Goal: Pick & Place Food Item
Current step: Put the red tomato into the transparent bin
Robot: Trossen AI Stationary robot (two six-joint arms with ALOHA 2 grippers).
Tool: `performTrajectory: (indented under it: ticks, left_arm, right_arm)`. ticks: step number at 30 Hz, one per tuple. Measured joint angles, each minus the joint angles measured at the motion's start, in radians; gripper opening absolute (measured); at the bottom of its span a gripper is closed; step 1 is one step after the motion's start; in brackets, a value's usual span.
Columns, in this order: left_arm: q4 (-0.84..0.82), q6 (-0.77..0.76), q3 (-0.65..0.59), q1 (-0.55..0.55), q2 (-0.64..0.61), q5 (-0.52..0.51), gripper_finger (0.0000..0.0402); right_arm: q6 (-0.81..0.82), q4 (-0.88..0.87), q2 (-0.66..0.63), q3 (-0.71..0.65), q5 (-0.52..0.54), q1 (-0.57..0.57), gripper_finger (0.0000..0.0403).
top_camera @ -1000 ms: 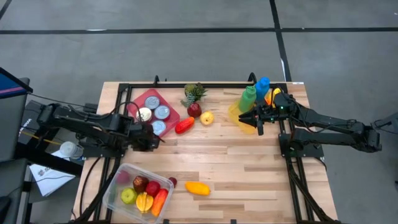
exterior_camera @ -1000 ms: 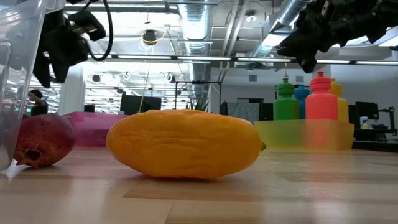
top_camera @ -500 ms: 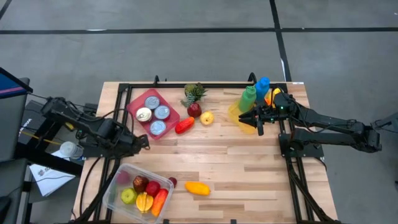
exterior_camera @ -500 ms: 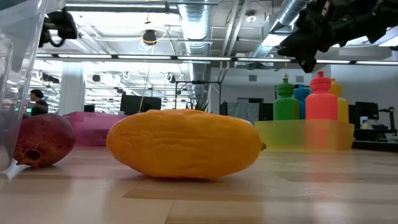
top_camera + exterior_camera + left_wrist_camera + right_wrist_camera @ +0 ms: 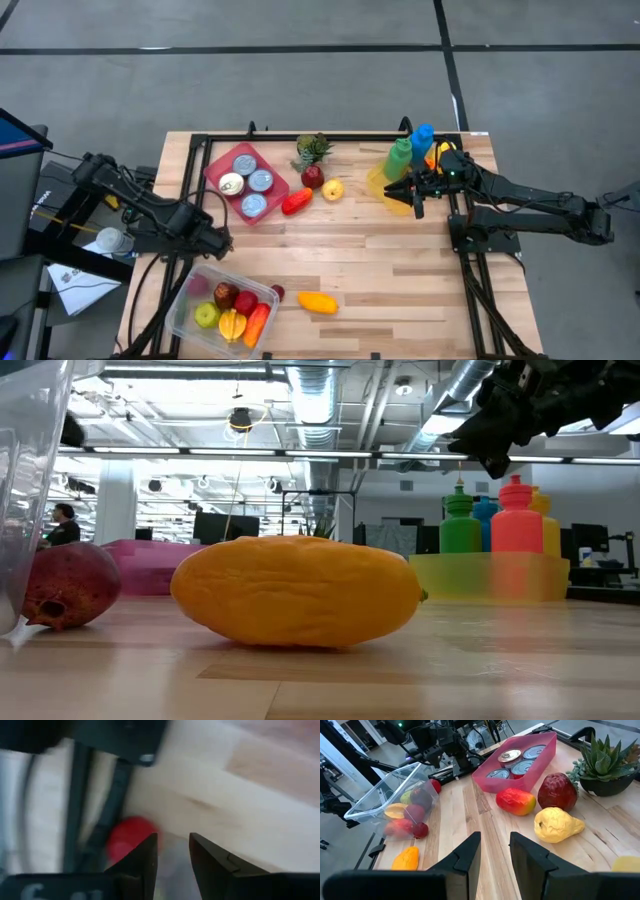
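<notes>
Your left end effector [image 5: 222, 243] hovers just above the clear container [image 5: 222, 306], fingers slightly parted, holding nothing. The orange fruit [image 5: 318, 301] lies beside that container. Your right end effector [image 5: 408, 190], narrowly open and empty, waits far off.

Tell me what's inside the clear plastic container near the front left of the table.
The clear container holds several fruits: a green one, a dark red one, a yellow-orange one and an orange-red one. Anything lying beneath them is covered and cannot be seen.
</notes>
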Motion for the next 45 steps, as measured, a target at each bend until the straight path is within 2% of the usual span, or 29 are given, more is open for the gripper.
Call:
performTrajectory:
  ticks: [3, 12, 16, 19, 24, 29, 32, 35, 41, 45]
  left_arm:
    - [-0.056, 0.035, 0.000, -0.002, -0.001, 0.083, 0.0105]
    - [-0.044, 0.004, -0.001, -0.110, -0.001, 0.061, 0.0120]
    - [-0.014, -0.077, -0.028, -0.170, -0.001, 0.065, 0.0118]
    - [0.027, -0.030, -0.071, -0.196, -0.001, 0.083, 0.0121]
    - [0.051, 0.005, -0.113, -0.202, -0.002, 0.209, 0.0145]
    - [0.061, -0.146, -0.115, -0.193, -0.019, 0.210, 0.0170]
    - [0.123, -0.061, -0.115, -0.185, -0.019, 0.153, 0.0175]
    - [0.149, 0.124, -0.115, -0.184, -0.020, 0.122, 0.0171]
    - [0.115, 0.222, -0.132, -0.166, -0.029, 0.240, 0.0176]
    - [0.119, 0.248, -0.160, -0.168, -0.047, 0.240, 0.0192]
  right_arm:
    - [0.000, 0.000, 0.000, 0.000, 0.000, 0.000, 0.0098]
    - [0.003, 0.000, 0.000, 0.000, 0.003, -0.001, 0.0098]
    - [0.003, 0.000, 0.000, 0.000, 0.003, -0.001, 0.0098]
    - [0.006, 0.000, 0.000, 0.000, 0.003, -0.001, 0.0098]
    - [0.011, 0.000, 0.000, 0.000, 0.003, -0.001, 0.0098]
    - [0.011, 0.001, 0.000, 0.000, 0.004, -0.003, 0.0098]
    - [0.011, 0.003, 0.000, 0.000, 0.004, -0.002, 0.0098]
    - [0.011, 0.004, 0.000, 0.000, 0.008, -0.003, 0.0098]
    - [0.011, 0.004, 0.000, 0.000, 0.010, -0.003, 0.0098]
    - [0.011, 0.004, 0.000, 0.000, 0.010, -0.003, 0.0098]
